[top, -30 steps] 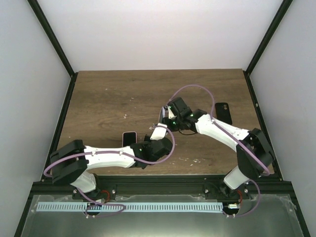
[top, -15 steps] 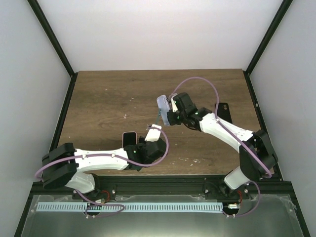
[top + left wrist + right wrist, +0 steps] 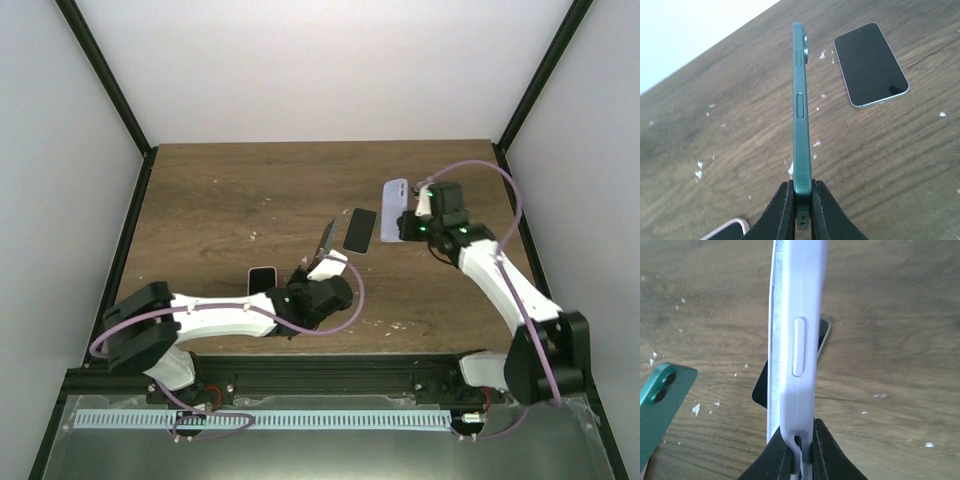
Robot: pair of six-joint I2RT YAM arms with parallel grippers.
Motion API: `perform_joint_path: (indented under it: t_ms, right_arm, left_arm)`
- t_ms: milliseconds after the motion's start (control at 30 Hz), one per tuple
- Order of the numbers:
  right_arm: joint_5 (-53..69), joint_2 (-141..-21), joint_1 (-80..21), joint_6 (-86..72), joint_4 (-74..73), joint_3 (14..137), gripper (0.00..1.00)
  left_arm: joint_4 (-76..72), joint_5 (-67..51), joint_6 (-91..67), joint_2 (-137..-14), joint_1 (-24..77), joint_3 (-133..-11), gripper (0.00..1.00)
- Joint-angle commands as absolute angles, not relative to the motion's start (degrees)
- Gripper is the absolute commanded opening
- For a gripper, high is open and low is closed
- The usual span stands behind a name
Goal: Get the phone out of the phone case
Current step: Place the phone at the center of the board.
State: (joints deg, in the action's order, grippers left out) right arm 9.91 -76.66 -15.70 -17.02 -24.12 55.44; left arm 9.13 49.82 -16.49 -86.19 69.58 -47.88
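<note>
Phone [image 3: 327, 240], green, seen from above, tilts up from the left hand's [image 3: 318, 262] grip over the counter [image 3: 220, 200]; right hand [image 3: 412, 222] clamps the lilac case [image 3: 396, 205]. Left wrist: edge-on, long axis pointing away. Right wrist: its twin lenses [image 3: 660, 395] show.

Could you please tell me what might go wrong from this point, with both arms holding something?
The left gripper pinches the green phone only at one end, so it might pivot or slip onto the table. The right gripper likewise holds the lavender case by one end, close to the black phone lying flat; a drop could strike it.
</note>
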Motion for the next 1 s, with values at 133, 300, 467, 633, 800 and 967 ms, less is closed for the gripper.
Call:
perform_joint_path:
  t_ms: [133, 300, 467, 633, 800, 967]
  right_arm:
    - [25.8, -64.5, 0.6, -7.3, -16.2, 48.2, 0.01]
    - [29.8, -60.1, 5.1, -5.8, -12.1, 42.3, 0.01]
    - [29.6, -58.8, 5.3, -5.3, -11.5, 42.0, 0.01]
    - [29.3, -59.7, 5.3, -6.3, -11.4, 41.5, 0.01]
    - [28.7, -59.3, 5.3, -6.6, -10.9, 41.2, 0.01]
    - [27.2, -59.4, 5.3, -6.2, -10.6, 40.8, 0.01]
  left_arm:
    - [6.3, 56.3, 1.7, -98.9, 64.0, -57.6, 0.00]
    - [2.6, 56.8, 8.4, -105.8, 60.9, -61.1, 0.00]
    - [-0.9, 55.8, 12.8, -110.6, 60.4, -63.1, 0.00]
    - [0.5, 55.7, 13.7, -116.3, 60.4, -67.1, 0.05]
    - [3.0, 55.1, 13.1, -119.0, 60.4, -69.8, 0.08]
    - [6.2, 53.8, 11.7, -119.9, 60.0, -72.9, 0.30]
